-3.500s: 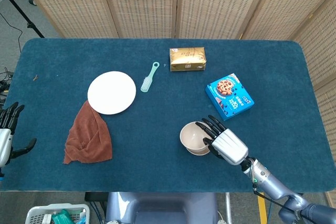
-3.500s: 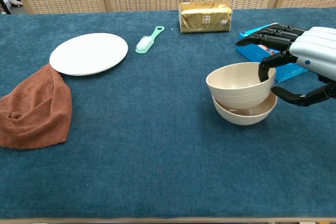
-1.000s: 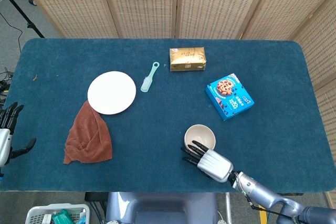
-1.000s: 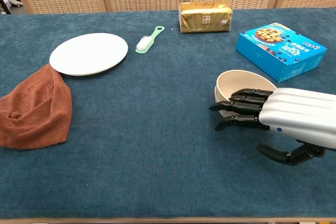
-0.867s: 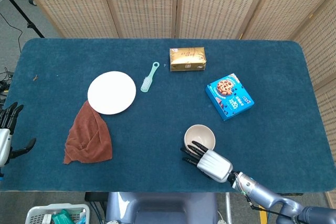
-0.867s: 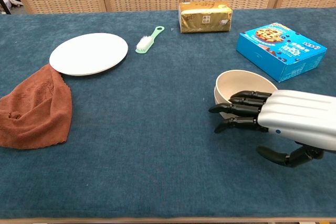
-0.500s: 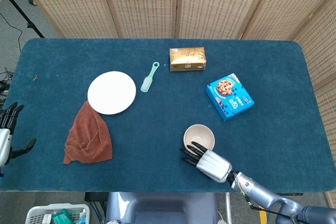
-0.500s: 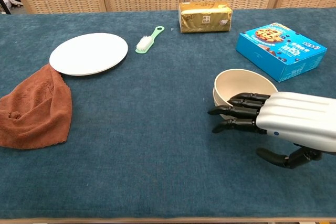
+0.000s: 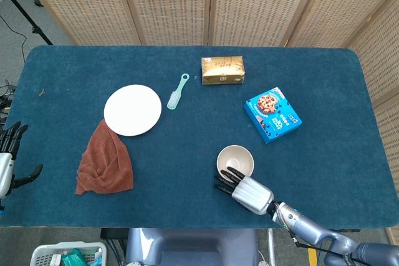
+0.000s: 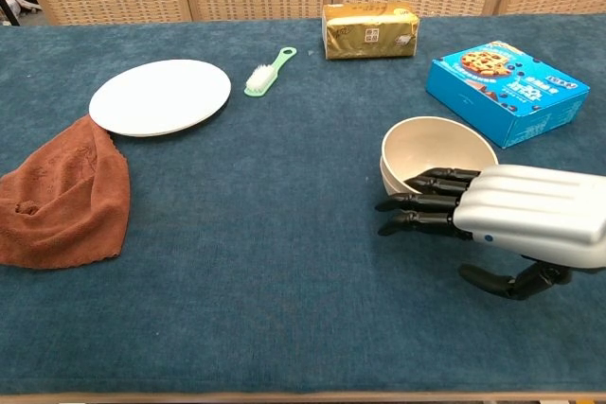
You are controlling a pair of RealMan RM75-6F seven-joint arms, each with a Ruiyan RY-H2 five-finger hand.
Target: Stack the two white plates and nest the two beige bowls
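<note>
Two beige bowls [image 9: 235,161] [image 10: 438,156] sit nested, one inside the other, right of the table's middle near the front edge. My right hand [image 9: 246,192] [image 10: 511,219] lies low on the table just in front of them, holding nothing. Its fingertips [image 10: 402,215] are stretched out against the bowls' near wall. A white plate [image 9: 132,109] [image 10: 160,96] lies at the left; only one round outline shows. My left hand [image 9: 7,160] hangs at the far left table edge with its fingers spread, empty; only the head view shows it.
A brown cloth [image 9: 104,160] [image 10: 62,196] lies crumpled against the plate's near edge. A green brush [image 9: 177,91] [image 10: 269,72] and a gold tissue pack [image 9: 222,70] [image 10: 369,31] lie at the back. A blue cookie box [image 9: 272,114] [image 10: 507,92] sits behind the bowls to the right.
My right hand let go of the upper bowl, now nested in the lower, and dropped to their near side. Over the last second hand and bowls shifted slightly left.
</note>
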